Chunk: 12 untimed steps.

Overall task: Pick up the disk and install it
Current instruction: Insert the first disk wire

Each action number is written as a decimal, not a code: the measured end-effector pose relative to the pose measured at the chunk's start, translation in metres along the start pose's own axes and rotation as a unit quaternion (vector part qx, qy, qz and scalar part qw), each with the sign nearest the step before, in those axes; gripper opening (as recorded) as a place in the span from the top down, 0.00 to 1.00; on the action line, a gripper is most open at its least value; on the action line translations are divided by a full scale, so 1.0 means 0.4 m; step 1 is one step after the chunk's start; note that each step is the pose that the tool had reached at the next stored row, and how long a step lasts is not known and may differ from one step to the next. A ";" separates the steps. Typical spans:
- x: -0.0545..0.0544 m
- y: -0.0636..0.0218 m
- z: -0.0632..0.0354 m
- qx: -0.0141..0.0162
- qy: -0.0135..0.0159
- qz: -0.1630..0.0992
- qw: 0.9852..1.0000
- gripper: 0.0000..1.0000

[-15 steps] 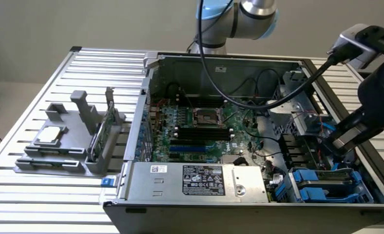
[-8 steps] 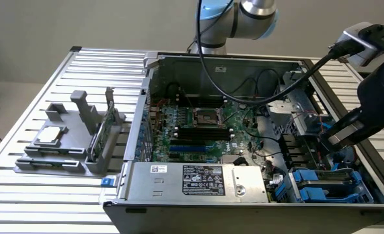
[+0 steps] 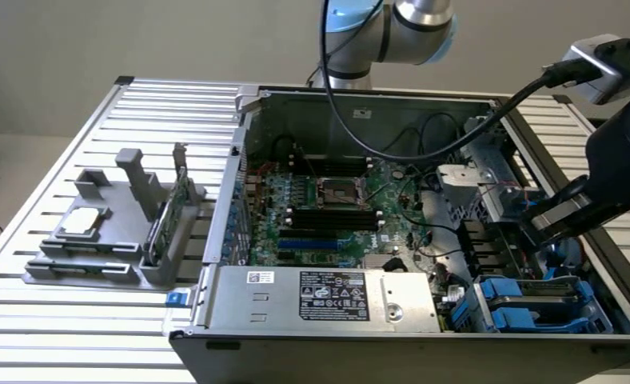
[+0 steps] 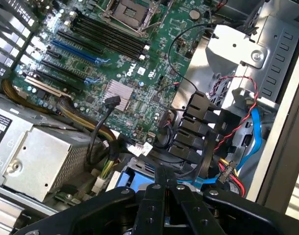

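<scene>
The disk (image 3: 531,298), a flat drive framed by blue carrier rails, lies in the front corner of the open computer case (image 3: 422,340) at the exterior view's right. My gripper (image 3: 541,227) hangs inside the case just above and behind it, not touching it. In the wrist view my gripper (image 4: 165,185) is shut, with its black fingertips (image 4: 159,188) pressed together and nothing between them. A blue edge of the disk (image 4: 132,177) shows just beyond the fingertips.
Black connectors (image 4: 198,127), a blue cable (image 4: 250,147) and red-black wires (image 4: 237,117) crowd the bay beside the gripper. The power supply (image 3: 326,296) and motherboard (image 3: 326,204) fill the case. A grey fixture (image 3: 101,256) on the slatted table holds a small silver chip (image 3: 84,222) and a green card (image 3: 165,228).
</scene>
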State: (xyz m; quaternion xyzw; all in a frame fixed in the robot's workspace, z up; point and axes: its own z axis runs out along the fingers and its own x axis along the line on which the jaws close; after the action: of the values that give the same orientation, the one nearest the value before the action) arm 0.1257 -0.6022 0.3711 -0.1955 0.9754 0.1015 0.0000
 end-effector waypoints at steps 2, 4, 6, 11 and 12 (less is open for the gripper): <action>0.000 0.000 0.000 -0.001 0.001 0.013 1.000 0.89; 0.000 0.000 0.000 -0.002 0.002 0.026 1.000 0.89; 0.000 0.000 0.000 -0.003 0.003 0.039 0.999 0.89; 0.000 0.000 0.001 -0.004 0.003 0.073 0.997 0.89; 0.000 0.000 0.001 -0.005 0.002 0.080 0.997 0.89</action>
State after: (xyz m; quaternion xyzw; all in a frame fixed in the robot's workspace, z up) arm 0.1258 -0.6021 0.3705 -0.1168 0.9875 0.1052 -0.0113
